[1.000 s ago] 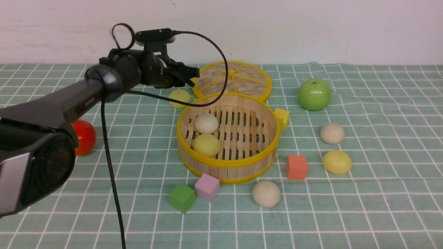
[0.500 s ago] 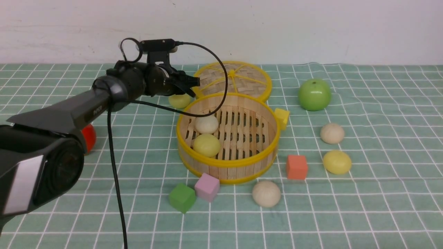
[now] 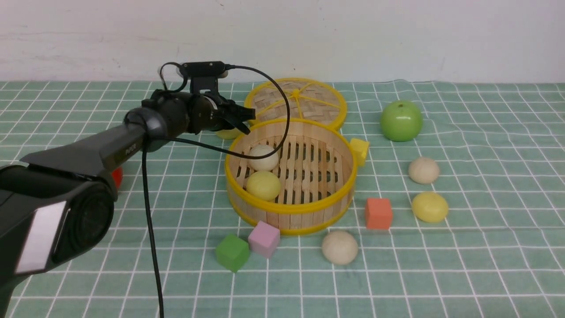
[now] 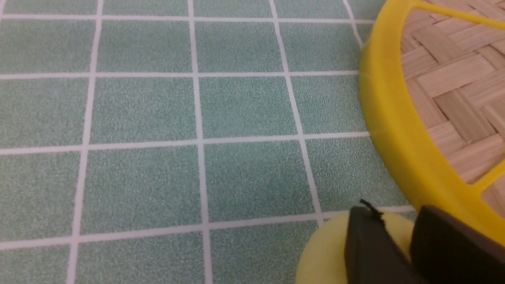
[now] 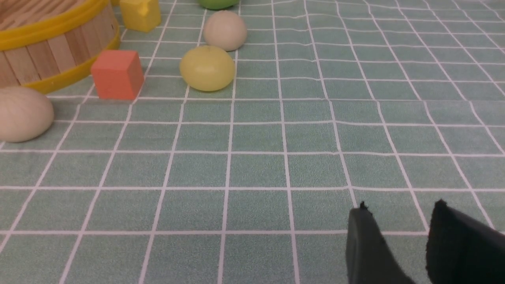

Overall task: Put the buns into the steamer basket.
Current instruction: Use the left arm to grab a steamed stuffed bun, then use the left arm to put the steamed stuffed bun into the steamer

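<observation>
The steamer basket [image 3: 289,210] holds a beige-white bun [image 3: 263,157] and a pale yellow bun [image 3: 263,185]. Another yellow bun [image 3: 226,133] lies behind the basket's left side, beside the lid. My left gripper [image 3: 245,120] hangs right over this bun [image 4: 323,252]. Its fingers [image 4: 367,248] stand a narrow gap apart, and whether they grip the bun is unclear. To the right of the basket lie a beige bun [image 3: 423,170] and a yellow bun [image 3: 429,206], and in front of it a beige bun [image 3: 339,247]. My right gripper [image 5: 398,209] is open over bare cloth.
The woven lid [image 3: 295,101] lies behind the basket. A green apple [image 3: 401,120] is at the back right; a red apple [image 3: 117,176] is half hidden by my left arm. Yellow [image 3: 359,150], orange [image 3: 378,213], pink [image 3: 264,238] and green [image 3: 232,252] cubes ring the basket.
My left arm has sunk almost straight down onto the yellow bun behind the basket, now covering most of it. The jaws have drawn closer together.
</observation>
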Controlling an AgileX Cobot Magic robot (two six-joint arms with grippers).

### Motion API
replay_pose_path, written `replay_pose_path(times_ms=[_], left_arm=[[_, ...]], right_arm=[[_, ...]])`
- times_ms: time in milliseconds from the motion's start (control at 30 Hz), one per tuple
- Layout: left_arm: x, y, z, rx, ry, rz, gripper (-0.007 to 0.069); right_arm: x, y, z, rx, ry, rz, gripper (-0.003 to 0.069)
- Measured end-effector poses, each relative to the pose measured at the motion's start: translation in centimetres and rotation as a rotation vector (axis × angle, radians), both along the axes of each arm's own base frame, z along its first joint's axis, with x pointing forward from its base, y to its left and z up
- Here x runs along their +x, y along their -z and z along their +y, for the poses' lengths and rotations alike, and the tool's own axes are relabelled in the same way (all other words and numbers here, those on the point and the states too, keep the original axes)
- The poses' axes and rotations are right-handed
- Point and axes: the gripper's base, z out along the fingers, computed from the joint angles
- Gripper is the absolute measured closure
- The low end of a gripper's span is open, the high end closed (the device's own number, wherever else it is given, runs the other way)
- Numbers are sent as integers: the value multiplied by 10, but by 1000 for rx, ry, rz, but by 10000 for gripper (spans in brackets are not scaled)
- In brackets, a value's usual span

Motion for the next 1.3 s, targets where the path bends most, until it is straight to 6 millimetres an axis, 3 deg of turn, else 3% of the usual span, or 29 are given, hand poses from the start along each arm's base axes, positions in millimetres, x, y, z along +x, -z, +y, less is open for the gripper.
replay_pose_path(times_ms=[67,133,300,433,467,500,667,833,1100,1300], left_arm=[[0,-1,0,0,0,0,598],[0,-2,0,0,0,2,635],[-5,-21,2,13,0,22,638],[-13,-55,6,28,5,24,638],[-13,-55,6,31,6,27,638],[-18,-76,8,36,12,19,638],[-31,-110,8,15,42,29,638],[-50,-131,-14,-34,160,77,638],[-72,-135,-71,-72,343,85,638],[-71,-120,-83,-61,363,91,638]], right_arm=[[0,0,0,0,0,0,419],[0,0,0,0,0,0,419],[0,0,0,0,0,0,419],[0,0,0,0,0,0,419],[0,0,0,0,0,0,419],[0,0,0,0,0,0,419],[0,0,0,0,0,0,419],[0,0,0,0,0,0,419],[0,0,0,0,0,0,419],[0,0,0,0,0,0,419]])
